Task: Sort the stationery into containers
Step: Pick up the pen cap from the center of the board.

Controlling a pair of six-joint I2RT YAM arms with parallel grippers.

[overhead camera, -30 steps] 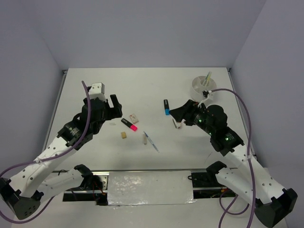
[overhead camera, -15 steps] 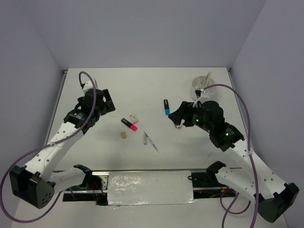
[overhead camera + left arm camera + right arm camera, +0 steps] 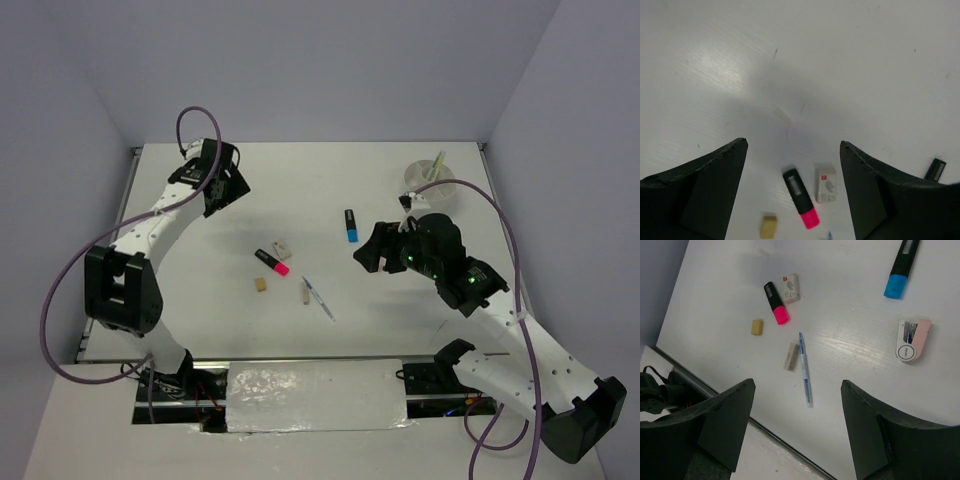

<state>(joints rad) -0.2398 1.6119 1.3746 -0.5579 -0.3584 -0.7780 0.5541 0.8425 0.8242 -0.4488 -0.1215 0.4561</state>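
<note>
The left gripper (image 3: 222, 188) hung at the far left, jaws released, empty. On the table (image 3: 310, 175) mid-way lay a pink highlighter (image 3: 272, 263), tan eraser (image 3: 260, 284), pen (image 3: 318, 297) and blue highlighter (image 3: 351, 225). The right gripper (image 3: 366, 255) hovered spread, holding nothing, near the white bowl (image 3: 410, 182).
</note>
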